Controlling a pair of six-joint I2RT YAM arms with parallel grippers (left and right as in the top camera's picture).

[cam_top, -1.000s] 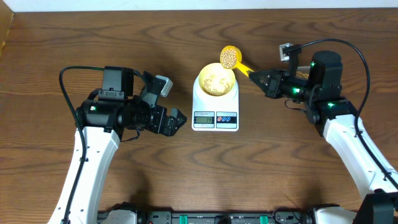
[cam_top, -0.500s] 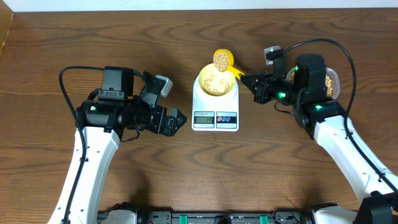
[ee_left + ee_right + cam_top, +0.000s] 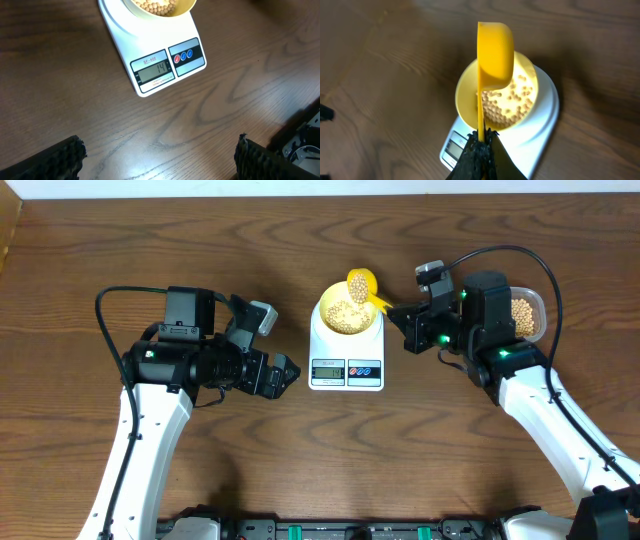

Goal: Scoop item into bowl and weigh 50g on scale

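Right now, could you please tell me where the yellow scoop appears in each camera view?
Overhead: scoop top centre, tipped over the bowl's far rim.
Left wrist: not in it.
Right wrist: centre, edge-on above the bowl, handle in the right fingers.
Shared landmark: the white scale, seen in all three.

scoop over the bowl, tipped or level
Tipped. In the right wrist view the scoop is rolled onto its side above the bowl, and no beans are dropping from its lower edge into the bowl.
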